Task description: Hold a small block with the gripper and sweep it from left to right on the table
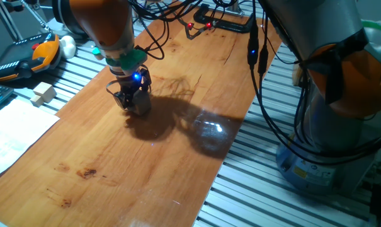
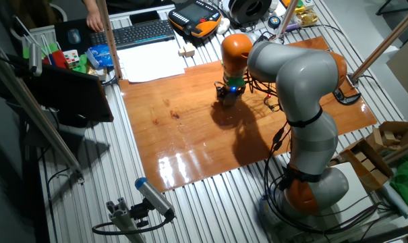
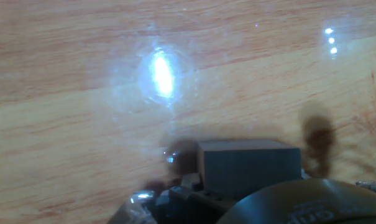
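Observation:
My gripper (image 1: 133,101), black with a blue light and a teal ring, points down at the back left part of the table (image 1: 146,170). Its fingers are shut on the small block (image 1: 142,105), which is a little above the board. In the hand view the small block (image 3: 248,167) looks grey in shadow, low in the middle, just ahead of the hand's dark body. In the other fixed view the gripper (image 2: 228,96) stands near the far edge of the table (image 2: 190,135), and the block is too small to make out.
A stepped pale wooden piece (image 1: 44,94) lies on the slats left of the board, by a sheet of paper (image 1: 14,135) and an orange teach pendant (image 1: 26,57). A black C-clamp (image 1: 225,24) is at the far end. The arm's base (image 1: 329,126) stands at the right.

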`<act>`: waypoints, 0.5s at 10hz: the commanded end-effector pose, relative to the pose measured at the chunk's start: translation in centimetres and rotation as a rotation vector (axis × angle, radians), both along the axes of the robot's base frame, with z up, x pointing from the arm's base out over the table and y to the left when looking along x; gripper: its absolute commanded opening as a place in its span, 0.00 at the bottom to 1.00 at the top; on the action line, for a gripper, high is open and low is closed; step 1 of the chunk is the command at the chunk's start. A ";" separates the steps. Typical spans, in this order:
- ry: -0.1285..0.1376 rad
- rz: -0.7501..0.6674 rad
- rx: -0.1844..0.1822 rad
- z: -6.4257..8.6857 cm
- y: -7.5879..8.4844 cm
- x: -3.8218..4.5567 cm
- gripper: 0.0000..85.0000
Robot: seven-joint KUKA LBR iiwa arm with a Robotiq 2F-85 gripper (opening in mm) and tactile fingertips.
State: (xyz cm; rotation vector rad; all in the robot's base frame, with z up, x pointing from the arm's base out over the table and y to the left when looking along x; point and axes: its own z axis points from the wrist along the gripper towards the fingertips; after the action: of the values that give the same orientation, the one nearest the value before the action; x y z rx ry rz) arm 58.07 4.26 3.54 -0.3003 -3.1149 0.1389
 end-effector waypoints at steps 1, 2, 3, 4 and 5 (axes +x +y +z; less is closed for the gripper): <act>0.000 -0.003 0.000 -0.2 0.3 -0.13 0.77; -0.002 -0.007 0.003 -0.4 0.7 -0.26 0.77; -0.002 -0.009 0.003 -0.4 0.9 -0.33 0.77; -0.001 -0.012 0.006 -0.4 1.1 -0.35 0.77; 0.001 -0.012 0.006 -0.4 1.2 -0.34 0.76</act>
State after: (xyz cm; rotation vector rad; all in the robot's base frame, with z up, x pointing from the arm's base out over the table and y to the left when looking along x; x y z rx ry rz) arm 57.70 5.52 3.13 -0.3203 -3.1112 0.1300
